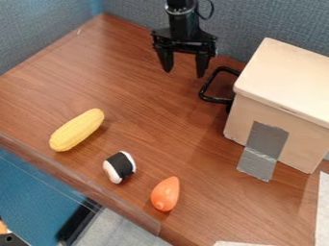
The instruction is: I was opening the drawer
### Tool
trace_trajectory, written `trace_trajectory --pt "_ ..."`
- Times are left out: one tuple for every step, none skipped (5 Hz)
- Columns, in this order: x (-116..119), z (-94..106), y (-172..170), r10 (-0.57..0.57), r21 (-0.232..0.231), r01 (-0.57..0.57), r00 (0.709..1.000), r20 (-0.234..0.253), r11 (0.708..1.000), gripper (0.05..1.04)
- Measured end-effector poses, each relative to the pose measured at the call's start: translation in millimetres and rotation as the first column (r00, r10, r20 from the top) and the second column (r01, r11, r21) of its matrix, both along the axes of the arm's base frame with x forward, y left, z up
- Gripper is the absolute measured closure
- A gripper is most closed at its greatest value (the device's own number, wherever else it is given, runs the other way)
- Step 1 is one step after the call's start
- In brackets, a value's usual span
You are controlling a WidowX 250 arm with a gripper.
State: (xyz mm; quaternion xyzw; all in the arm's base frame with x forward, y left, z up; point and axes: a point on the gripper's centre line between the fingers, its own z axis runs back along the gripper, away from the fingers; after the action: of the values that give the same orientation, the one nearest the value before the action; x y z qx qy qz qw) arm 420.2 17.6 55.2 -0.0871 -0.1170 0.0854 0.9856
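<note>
The gripper (185, 72) hangs at the top centre of the view, its two fingers spread apart with nothing between them. A pale wooden drawer box (263, 111) stands at the right, and a black loop handle (207, 90) sticks out from its left side. That handle lies just below and to the right of the gripper, with a gap between them. The drawer front faces left and is mostly hidden by the angle, so I cannot tell how far it is pulled out.
A yellow corn cob (77, 129) lies at the left, with a black and white sushi roll (120, 166) and an orange toy (165, 194) nearer the front edge. Grey tape (263, 148) runs from the box onto the table. Blue-grey walls rise behind and at the left.
</note>
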Motion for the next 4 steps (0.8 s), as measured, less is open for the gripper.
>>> trace_trajectory --pt "5.5 -13.3 -7.2 0.018 -0.051 -0.019 0.999 -0.028 0.999 0.085" --pt "9.9 -14.8 -12.9 0.011 -0.057 -0.012 1.000 -0.025 0.998 0.084" --pt "8.9 -27.9 -20.4 -0.004 -0.044 0.002 0.998 -0.055 0.999 0.085" --pt "10.1 -38.6 -17.1 0.005 -0.026 -0.007 0.997 -0.071 1.000 0.085"
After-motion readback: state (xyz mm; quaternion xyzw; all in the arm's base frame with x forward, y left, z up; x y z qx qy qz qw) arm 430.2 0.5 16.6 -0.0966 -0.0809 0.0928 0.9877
